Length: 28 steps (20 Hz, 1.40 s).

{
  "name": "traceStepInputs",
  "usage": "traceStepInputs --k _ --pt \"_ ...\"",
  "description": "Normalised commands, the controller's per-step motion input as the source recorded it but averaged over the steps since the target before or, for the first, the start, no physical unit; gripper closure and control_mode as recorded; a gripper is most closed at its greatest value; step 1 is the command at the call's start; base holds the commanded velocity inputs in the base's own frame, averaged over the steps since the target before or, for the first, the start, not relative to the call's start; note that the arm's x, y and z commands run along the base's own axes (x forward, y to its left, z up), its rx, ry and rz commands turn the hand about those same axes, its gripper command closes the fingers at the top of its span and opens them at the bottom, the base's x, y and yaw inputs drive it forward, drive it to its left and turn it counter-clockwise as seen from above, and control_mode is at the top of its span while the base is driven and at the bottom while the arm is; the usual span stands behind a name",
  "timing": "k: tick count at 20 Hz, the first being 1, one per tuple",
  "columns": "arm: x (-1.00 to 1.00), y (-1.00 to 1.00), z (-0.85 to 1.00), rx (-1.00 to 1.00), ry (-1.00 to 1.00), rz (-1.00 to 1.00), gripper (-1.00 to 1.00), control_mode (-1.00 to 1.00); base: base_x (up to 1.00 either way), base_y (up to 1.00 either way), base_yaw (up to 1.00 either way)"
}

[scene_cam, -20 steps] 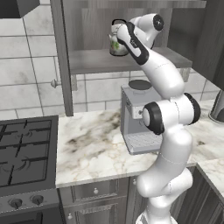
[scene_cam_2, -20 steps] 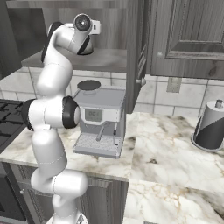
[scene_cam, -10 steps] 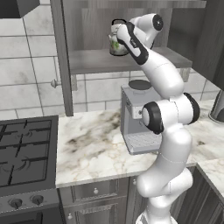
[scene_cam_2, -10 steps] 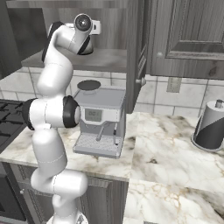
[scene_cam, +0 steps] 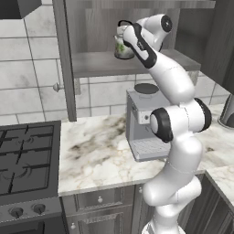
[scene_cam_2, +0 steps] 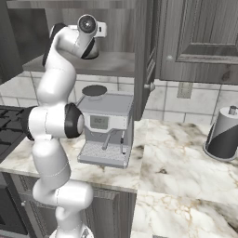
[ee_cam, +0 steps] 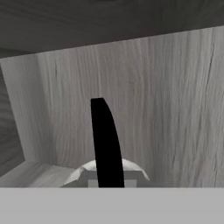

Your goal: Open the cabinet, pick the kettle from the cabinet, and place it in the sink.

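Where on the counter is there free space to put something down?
Bare marble lies between the stove and the coffee machine, and between that machine and the dark canister. It is crowded at the cabinet shelf, where the hand meets the kettle.

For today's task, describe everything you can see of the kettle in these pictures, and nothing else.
The kettle is small, round and white with a mottled greenish patch. It stands upright on the shelf of the open cabinet. In the hand view its thin black arched handle rises over the pale lid. The gripper is at the handle; whether it grips cannot be told.
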Motion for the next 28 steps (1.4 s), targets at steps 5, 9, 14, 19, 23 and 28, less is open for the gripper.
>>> traceStepInputs --k 5,9,14,19,23,28 --pt "-0.20 -0.01 -0.11 0.04 0.00 0.00 1.00 -1.00 0.00 0.00 0.00" --pt "-0.47 -0.10 -0.09 0.08 0.00 0.00 1.00 -1.00 0.00 0.00 0.00" --pt "-0.68 -0.16 -0.01 0.05 0.00 0.00 1.00 -1.00 0.00 0.00 0.00" --pt "-0.75 -0.16 0.00 0.01 -0.06 0.00 1.00 -1.00 0.00 0.00 0.00" --pt "-0.75 -0.06 0.00 0.00 -0.08 0.00 1.00 -1.00 0.00 0.00 0.00" --pt "-0.75 0.00 0.00 0.00 -0.05 0.00 1.00 -1.00 0.00 0.00 0.00"
